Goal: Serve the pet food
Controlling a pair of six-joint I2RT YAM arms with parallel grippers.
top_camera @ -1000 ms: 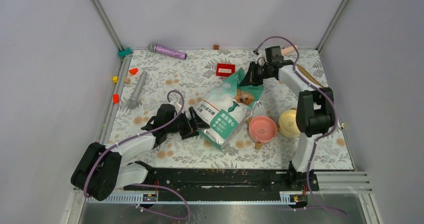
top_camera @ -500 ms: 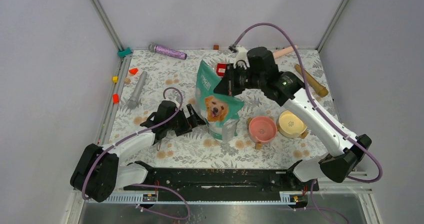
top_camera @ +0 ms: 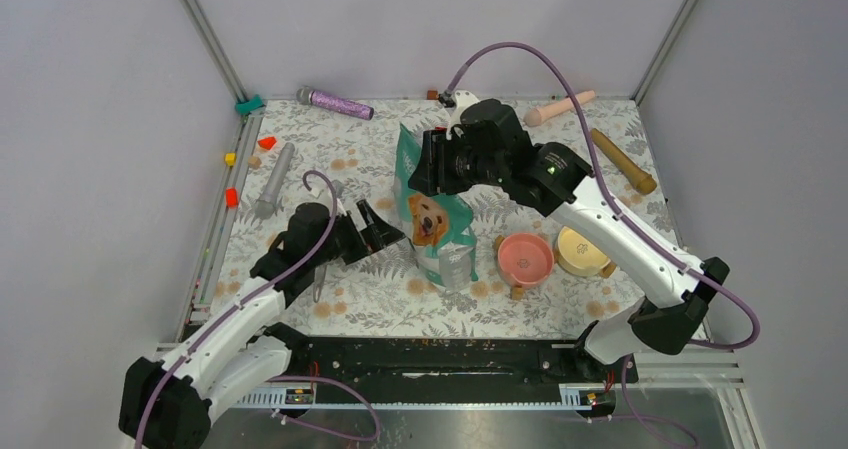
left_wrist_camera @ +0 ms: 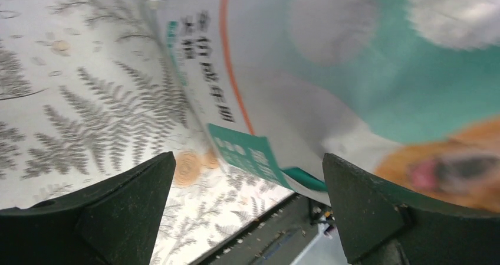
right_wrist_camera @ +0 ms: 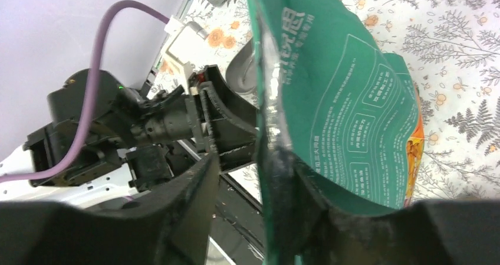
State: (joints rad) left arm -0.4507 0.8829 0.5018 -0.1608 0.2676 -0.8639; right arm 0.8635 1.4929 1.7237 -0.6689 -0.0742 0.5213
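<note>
The teal-and-white bag (top_camera: 437, 221) with a golden dog's face stands upright mid-table. The pet food itself is hidden inside it. My right gripper (top_camera: 424, 165) is at the bag's top edge, jaws parted. In the right wrist view the bag's teal edge (right_wrist_camera: 348, 100) lies against one finger, with a gap to the other finger across the right gripper (right_wrist_camera: 244, 159). My left gripper (top_camera: 386, 231) stands wide open just left of the bag's lower part. In the left wrist view the bag (left_wrist_camera: 330, 70) fills the space beyond the left gripper (left_wrist_camera: 247, 159), with nothing between the fingers.
A pink bowl (top_camera: 525, 256) and a yellow bowl (top_camera: 580, 249) sit right of the bag. A grey scoop (top_camera: 273, 179) lies at the left, a purple stick (top_camera: 335, 102) at the back, a wooden stick (top_camera: 622, 161) at the right. Small blocks (top_camera: 231, 197) line the left edge.
The right gripper lifted the bag from lying flat to standing upright, then its jaws parted at the bag's top. The left arm drew back slightly, still open.
</note>
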